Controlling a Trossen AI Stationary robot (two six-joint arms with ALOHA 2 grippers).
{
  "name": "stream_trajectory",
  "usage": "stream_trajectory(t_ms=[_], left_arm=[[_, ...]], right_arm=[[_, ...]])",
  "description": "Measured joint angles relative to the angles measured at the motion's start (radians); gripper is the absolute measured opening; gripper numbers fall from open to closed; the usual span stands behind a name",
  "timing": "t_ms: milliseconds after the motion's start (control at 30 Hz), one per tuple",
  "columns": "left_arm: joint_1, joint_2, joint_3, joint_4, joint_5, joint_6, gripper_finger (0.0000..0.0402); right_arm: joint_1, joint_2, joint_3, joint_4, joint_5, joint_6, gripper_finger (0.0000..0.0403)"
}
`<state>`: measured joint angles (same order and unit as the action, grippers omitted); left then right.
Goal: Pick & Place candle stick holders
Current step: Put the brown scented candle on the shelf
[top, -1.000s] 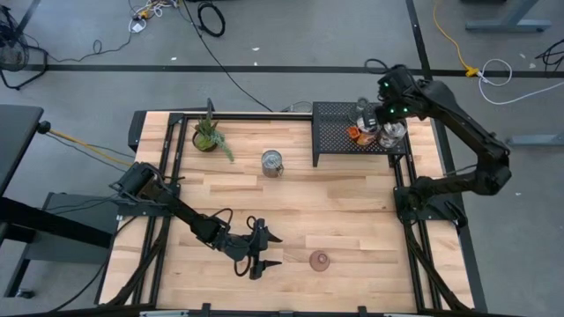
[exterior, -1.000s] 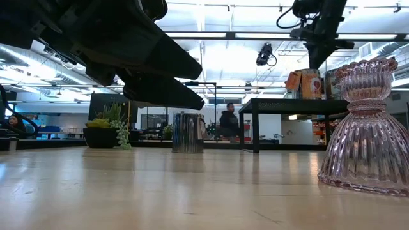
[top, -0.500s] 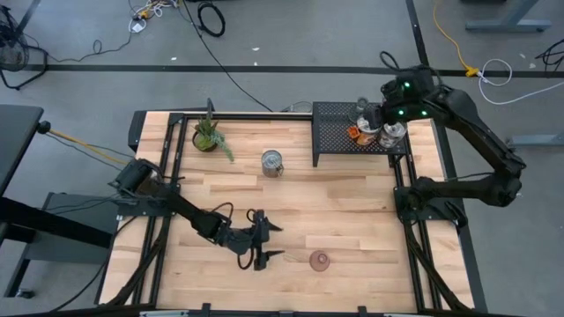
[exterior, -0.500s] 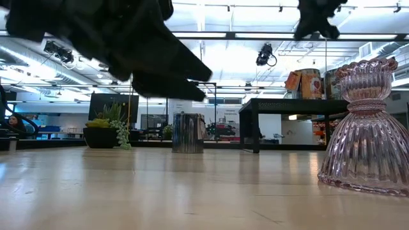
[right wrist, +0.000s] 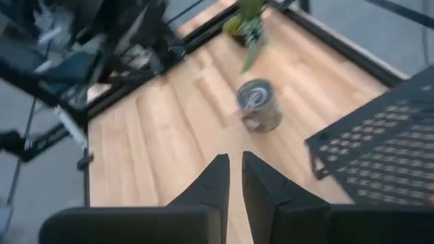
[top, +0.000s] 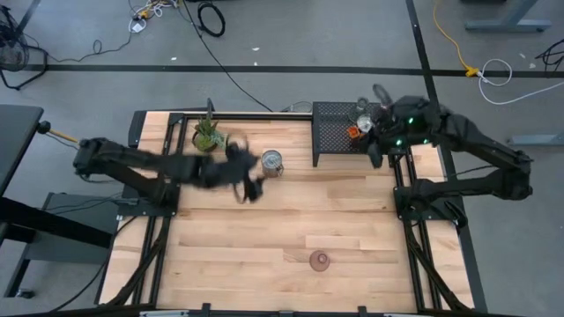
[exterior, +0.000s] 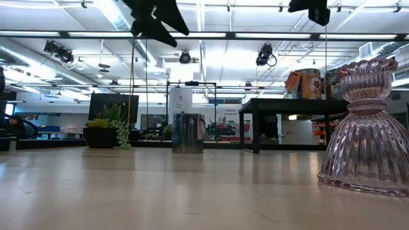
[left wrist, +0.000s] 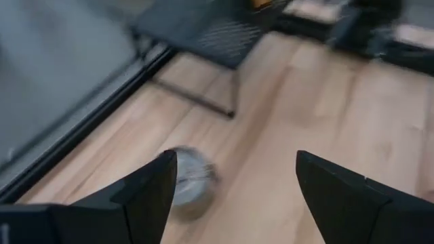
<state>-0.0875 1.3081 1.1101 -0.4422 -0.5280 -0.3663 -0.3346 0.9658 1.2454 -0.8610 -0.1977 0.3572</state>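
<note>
A shiny silver candle stick holder (top: 272,162) stands on its base on the wooden table, toward the far side. A pink ribbed glass one (top: 319,259) stands near the front edge and looms large in the low view (exterior: 367,128). More holders (top: 361,119) sit on the black mesh shelf (top: 335,132) at the far right. My left gripper (top: 251,179) hangs open above the table just left of the silver holder (left wrist: 190,183), touching nothing. My right gripper (top: 374,151) is shut and empty, raised over the shelf's near edge and pointing toward the table's left (right wrist: 235,169).
A small potted green plant (top: 210,136) stands at the far left, to the left of the silver holder and a little farther back. The black shelf stands on thin legs (exterior: 255,128). Bare wood lies between the silver holder and the pink one.
My left gripper has risen from beside the pink holder near the front edge and swung quickly toward the far edge, ending up beside the silver holder, still open. My right gripper has drawn back from the holders on the shelf and turned toward the table's left.
</note>
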Motion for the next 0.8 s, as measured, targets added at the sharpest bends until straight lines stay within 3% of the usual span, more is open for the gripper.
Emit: stream_trajectory(t_ms=[200, 333, 633, 800], left_arm=[[0.27, 0.04, 0.219, -0.319, 0.198, -0.039, 0.03], [0.393, 0.081, 0.245, -0.362, 0.374, -0.053, 0.03], [0.418, 0.29, 0.245, -0.348, 0.469, -0.021, 0.03], [0.424, 0.359, 0.245, -0.355, 0.447, 0.0, 0.0294]], right_arm=[[0.126, -0.018, -0.145, 0.179, 0.0, 0.02, 0.004], [0.181, -0.019, -0.194, 0.269, 0.037, 0.018, 0.004], [0.273, -0.019, -0.258, 0.405, 0.109, -0.03, 0.004], [0.31, -0.019, -0.267, 0.403, 0.168, -0.033, 0.004]])
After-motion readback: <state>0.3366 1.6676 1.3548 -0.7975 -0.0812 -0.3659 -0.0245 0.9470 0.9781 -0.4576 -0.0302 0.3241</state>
